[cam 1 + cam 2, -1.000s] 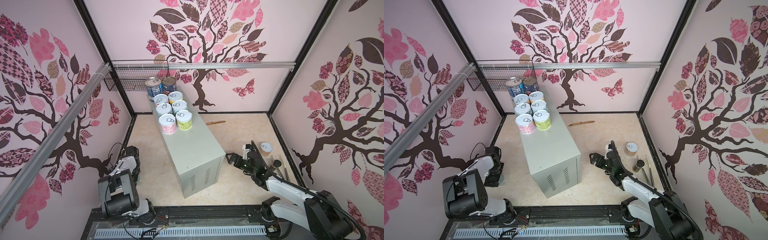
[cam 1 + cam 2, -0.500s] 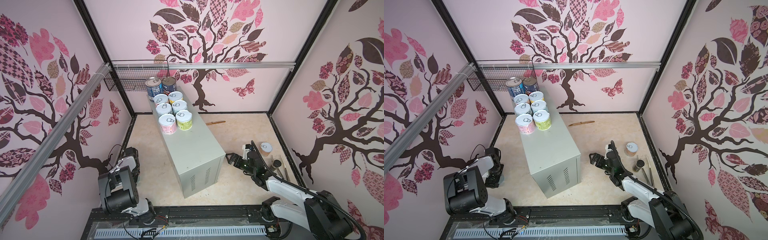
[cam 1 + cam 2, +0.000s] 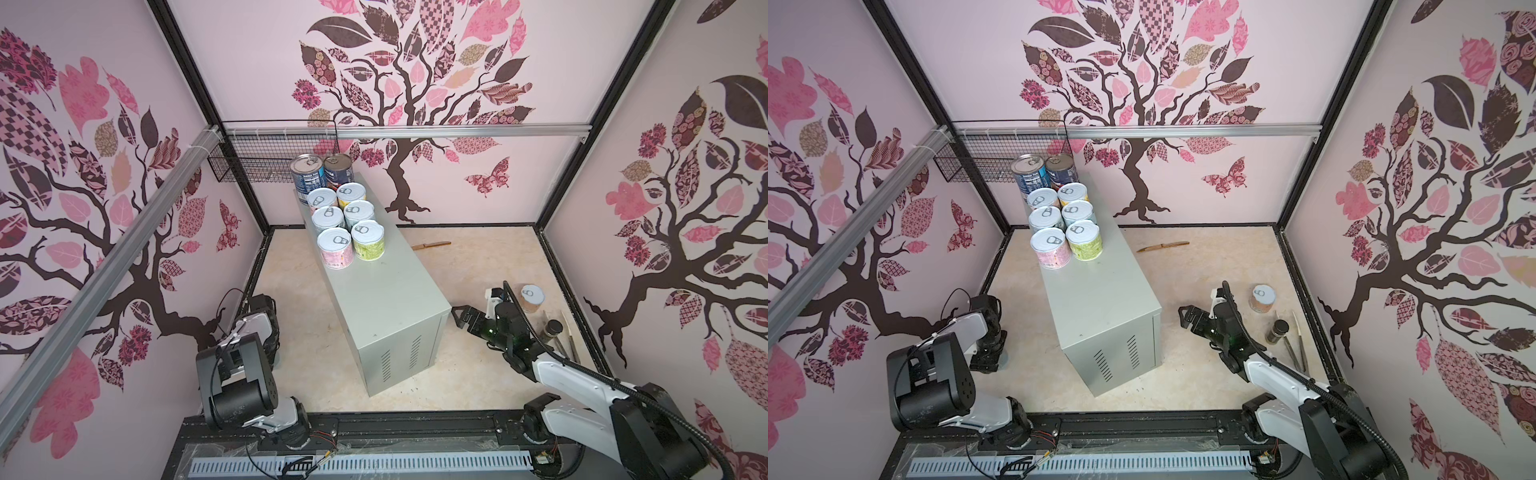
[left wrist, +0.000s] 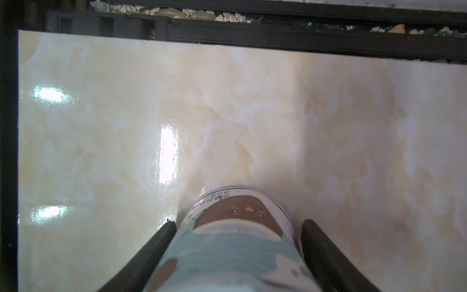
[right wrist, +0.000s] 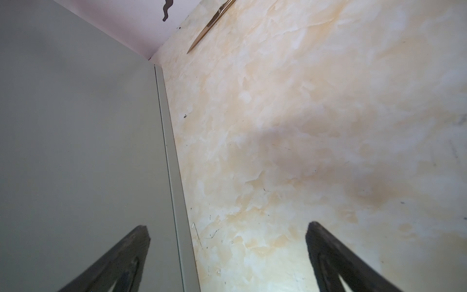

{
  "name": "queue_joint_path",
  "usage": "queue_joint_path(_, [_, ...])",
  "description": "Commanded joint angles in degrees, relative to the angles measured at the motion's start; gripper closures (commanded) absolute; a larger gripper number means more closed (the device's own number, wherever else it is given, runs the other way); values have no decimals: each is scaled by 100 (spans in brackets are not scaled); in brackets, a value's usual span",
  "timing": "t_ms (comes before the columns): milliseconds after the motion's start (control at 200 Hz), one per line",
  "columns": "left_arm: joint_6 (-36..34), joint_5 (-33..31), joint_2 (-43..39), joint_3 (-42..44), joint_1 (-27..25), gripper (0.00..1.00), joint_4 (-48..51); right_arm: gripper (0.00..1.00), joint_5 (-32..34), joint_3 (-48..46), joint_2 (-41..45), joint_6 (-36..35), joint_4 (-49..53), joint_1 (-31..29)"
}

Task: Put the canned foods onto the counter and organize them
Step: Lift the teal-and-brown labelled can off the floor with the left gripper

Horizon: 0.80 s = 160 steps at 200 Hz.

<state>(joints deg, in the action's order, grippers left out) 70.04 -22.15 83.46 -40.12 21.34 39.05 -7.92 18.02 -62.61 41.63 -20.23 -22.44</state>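
Left hand [image 4: 239, 223] brackets a can [image 4: 235, 242], blue-and-brown label, writing illegible.

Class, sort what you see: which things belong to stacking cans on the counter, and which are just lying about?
Belong: counter, eight cans on it, floor can, blue-labelled can at the left hand.
Lying about: wooden knife, wire basket, dark jar, thin sticks.

Left of the counter [image 3: 386, 291], the left gripper [image 4: 237, 223] was largely hidden from me behind its arm in both top views. The wrist view cropped its can [image 4: 235, 250], and I could not judge the grip.
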Motion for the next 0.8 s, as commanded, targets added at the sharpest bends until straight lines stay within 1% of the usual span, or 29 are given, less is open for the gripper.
queue_joint_path(0, [-192, -42, -232, 89, 18, 46, 116, 0, -6, -37, 126, -29, -38, -33])
queue_joint_path(110, [-531, 10, -299, -124, -11, 52, 268, 0, -7, -41, 152, -29, -21, -33])
queue_joint_path(195, [-808, -31, -417, -376, -55, 52, 504, 0, -125, -47, 174, -101, -68, -33])
queue_joint_path(295, [-1194, -170, -807, -544, -112, 52, 584, 0, -461, -178, 276, -170, -409, -33])
queue_joint_path(435, [-1823, -168, -1343, -783, -134, 54, 593, 0, -502, -204, 407, -261, -402, -32])
queue_joint_path(510, [-2211, -74, -1508, -990, -141, 55, 594, 0, -534, -188, 384, -283, -385, -31])
queue_joint_path(695, [-3368, 512, -1647, -1729, -289, 56, 717, 0, -632, -173, 328, -298, -389, -33])
queue_joint_path(795, [-3744, 747, -1617, -2164, -438, 59, 996, 0, -657, -189, 334, -298, -414, -32])
